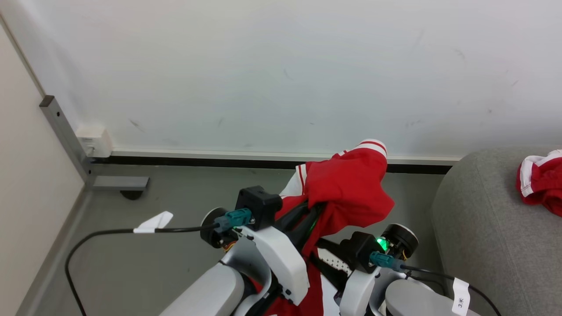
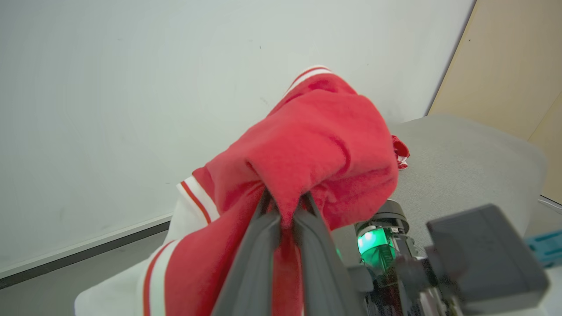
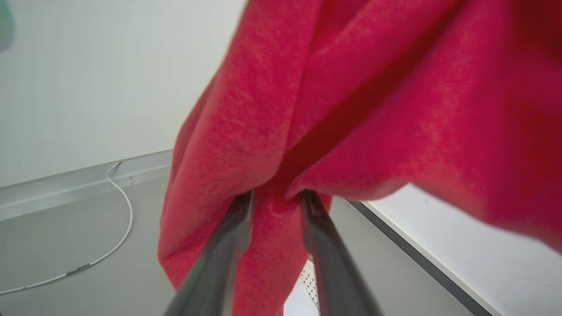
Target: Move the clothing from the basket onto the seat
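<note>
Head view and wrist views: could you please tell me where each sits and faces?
Head view: on the head, looking down at the floor, wall and seat; both pale forearms show.
Left wrist view: along its own jaws, shut on the red garment, toward the seat.
Right wrist view: along its own jaws, into the same garment.
Both wrist views share that garment.

I'm seeing the clothing (image 1: 351,184) as soft matt red cloth, the seat (image 1: 478,228) coarse grey woven fabric, the wall (image 1: 281,66) smooth and faintly scuffed, the floor (image 1: 145,263) matt grey.
</note>
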Robot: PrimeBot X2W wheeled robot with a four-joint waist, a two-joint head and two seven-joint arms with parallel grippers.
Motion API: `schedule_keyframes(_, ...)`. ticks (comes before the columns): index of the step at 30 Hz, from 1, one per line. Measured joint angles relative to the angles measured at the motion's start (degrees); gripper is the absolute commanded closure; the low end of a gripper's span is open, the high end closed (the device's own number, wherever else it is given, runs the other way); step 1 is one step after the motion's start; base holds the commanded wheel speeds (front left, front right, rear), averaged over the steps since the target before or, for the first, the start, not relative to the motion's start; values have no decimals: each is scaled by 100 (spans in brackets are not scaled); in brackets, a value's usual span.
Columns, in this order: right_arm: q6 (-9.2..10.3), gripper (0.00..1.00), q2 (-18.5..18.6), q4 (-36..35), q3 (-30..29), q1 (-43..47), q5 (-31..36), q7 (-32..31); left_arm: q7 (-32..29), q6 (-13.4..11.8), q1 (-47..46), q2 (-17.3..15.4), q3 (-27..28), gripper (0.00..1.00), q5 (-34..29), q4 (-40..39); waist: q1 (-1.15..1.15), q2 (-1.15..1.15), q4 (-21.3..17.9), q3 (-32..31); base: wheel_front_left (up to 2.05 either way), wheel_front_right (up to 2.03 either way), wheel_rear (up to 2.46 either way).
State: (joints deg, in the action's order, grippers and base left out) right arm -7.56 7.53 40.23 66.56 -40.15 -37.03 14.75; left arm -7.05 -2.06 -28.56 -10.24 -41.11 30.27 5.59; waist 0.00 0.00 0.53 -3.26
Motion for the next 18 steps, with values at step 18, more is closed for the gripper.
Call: schedule_keyframes(18,0,100,359,-672,-345,51,-377,27,137,-154,8,-91,109,99,51,291,0,0,-252,43,0,0,0)
